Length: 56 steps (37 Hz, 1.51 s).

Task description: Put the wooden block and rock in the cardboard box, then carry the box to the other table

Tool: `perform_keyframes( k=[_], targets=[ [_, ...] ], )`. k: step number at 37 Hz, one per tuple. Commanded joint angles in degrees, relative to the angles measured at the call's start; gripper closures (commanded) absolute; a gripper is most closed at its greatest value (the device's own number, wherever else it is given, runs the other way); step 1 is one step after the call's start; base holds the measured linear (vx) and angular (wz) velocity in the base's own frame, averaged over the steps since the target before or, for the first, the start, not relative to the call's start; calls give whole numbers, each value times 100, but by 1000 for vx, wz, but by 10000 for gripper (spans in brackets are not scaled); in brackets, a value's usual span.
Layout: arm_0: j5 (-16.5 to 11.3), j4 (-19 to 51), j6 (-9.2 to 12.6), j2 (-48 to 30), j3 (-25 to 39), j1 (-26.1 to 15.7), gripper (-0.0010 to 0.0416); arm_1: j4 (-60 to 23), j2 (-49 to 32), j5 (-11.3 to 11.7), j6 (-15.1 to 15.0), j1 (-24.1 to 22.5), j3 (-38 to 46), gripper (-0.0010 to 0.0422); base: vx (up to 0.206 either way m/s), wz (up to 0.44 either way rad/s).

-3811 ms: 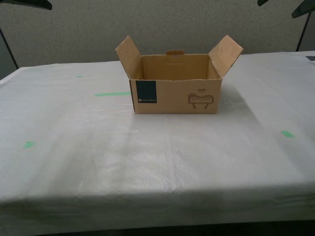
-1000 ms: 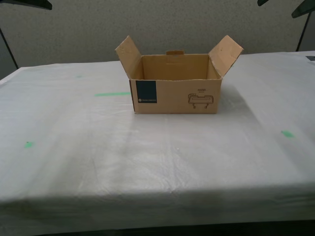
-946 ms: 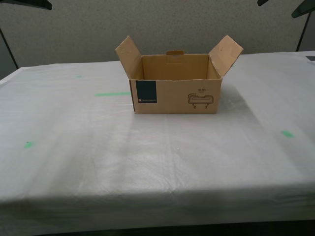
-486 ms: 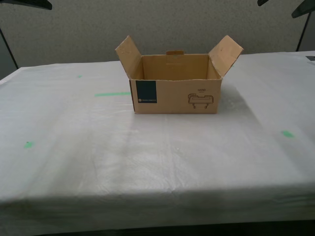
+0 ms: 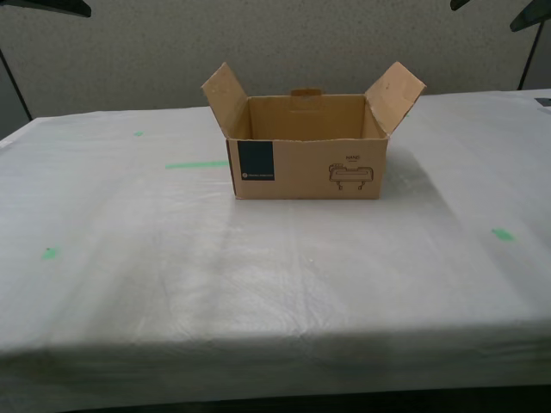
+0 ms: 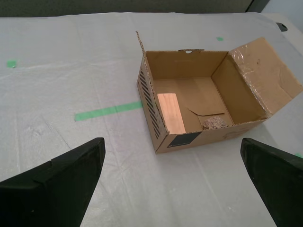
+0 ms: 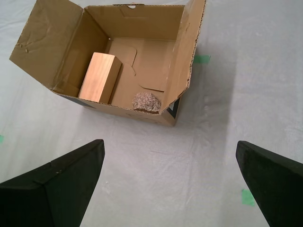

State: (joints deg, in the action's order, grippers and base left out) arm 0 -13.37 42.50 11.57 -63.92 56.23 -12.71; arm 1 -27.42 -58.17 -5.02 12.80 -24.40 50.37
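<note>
The cardboard box (image 5: 306, 168) stands open on the table (image 5: 258, 284), its side flaps spread. Inside it, the wooden block (image 7: 99, 78) lies flat on the floor and the rock (image 7: 146, 101) rests near the front wall. Both also show in the second wrist view: the wooden block (image 6: 170, 112) and the rock (image 6: 214, 122). The box walls hide them in the exterior view. My first gripper (image 7: 169, 142) hovers open above the cloth, short of the box (image 7: 142, 21). My second gripper (image 6: 171, 152) is also open and holds nothing, looking down on the box (image 6: 182, 64).
Green tape marks (image 5: 196, 164) (image 5: 502, 234) (image 5: 50, 253) dot the wrinkled white cloth. The table's front edge (image 5: 275, 344) runs across the lower exterior view. Dark arm parts (image 5: 52, 7) (image 5: 527, 13) show at that view's top corners. A grey wall stands behind.
</note>
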Motion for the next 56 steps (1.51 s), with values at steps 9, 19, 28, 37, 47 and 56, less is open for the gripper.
perform_keyframes(
  k=[9, 19, 28, 37, 47, 56],
  targets=[
    [17, -9, -4, 2, 0, -4, 19, 11, 2, 9, -17, -2, 4, 21, 0, 0],
    [17, -9, -4, 2, 0, -4, 18, 11, 2, 9, -17, -2, 4, 21, 0, 0],
    [17, -9, -7, 2, 0, -4, 18, 11, 2, 9, -17, -2, 4, 21, 0, 0],
    [20, -9, -4, 2, 0, -4, 18, 11, 2, 9, -17, -2, 4, 21, 0, 0],
    [17, -9, -7, 2, 0, -4, 18, 11, 2, 9, -17, -2, 4, 21, 0, 0],
    [17, -9, -7, 2, 0, -4, 18, 11, 2, 9, -17, -2, 4, 21, 0, 0]
  ],
)
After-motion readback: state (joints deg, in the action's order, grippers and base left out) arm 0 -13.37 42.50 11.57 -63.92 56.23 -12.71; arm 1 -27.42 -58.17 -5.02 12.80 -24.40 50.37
